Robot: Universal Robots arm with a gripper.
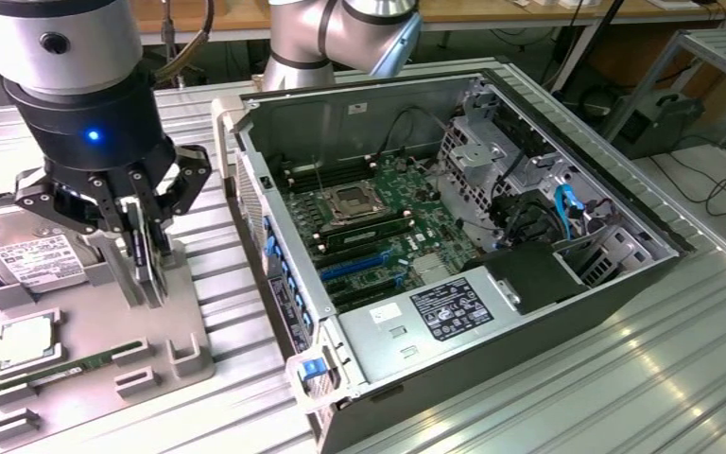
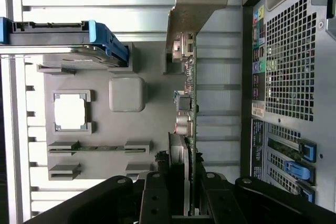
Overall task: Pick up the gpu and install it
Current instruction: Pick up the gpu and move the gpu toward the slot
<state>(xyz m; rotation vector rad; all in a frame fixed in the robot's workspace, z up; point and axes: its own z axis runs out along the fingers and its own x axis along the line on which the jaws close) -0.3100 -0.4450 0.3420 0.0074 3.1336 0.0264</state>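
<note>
Arm (image 1: 86,104) hangs vertical (fingers (image 2: 155,200) pinching gpu (image 2: 188,98) edgewise).

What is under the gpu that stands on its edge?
The grey parts tray lies under the gpu. The card itself covers the spot directly beneath, so whether they touch cannot be seen.

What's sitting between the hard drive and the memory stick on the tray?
A square silver chip lies there; both views show it.
</note>
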